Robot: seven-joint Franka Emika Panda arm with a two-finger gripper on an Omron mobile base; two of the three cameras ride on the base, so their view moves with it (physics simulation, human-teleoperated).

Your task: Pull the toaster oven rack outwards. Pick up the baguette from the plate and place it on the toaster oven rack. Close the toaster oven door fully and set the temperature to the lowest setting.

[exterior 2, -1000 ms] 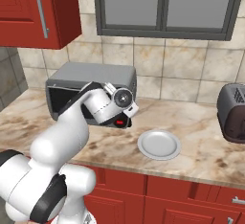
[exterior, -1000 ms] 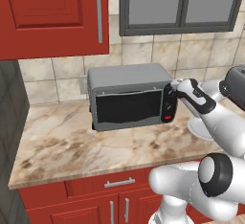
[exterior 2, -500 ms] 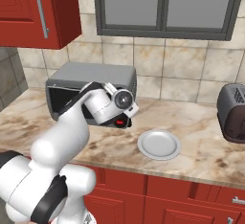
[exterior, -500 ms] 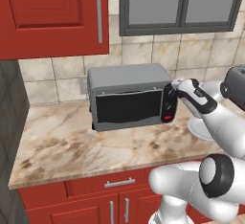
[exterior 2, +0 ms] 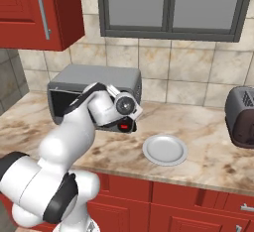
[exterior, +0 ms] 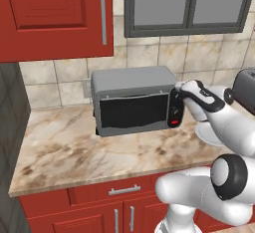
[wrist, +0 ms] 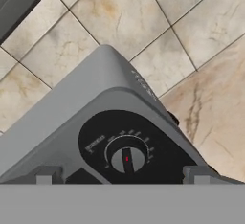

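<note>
The gripper point(wrist: 122, 174) hangs wide open, holding nothing, before the boxy grey metal toaster oven point(exterior: 132, 100) — fingertips either side of its round temperature dial point(wrist: 127, 159), probably to turn it.

Bare counter point(exterior: 74, 152) lies before the toaster oven point(exterior: 132, 100); the plate point(exterior 2: 164, 149) seemingly sits apart.

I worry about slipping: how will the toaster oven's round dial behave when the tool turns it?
The dial looks small, smooth and round, so the open tool may slip on it. The boxy toaster oven sits flat on the counter, so it probably won't tip, though it might slide.
</note>
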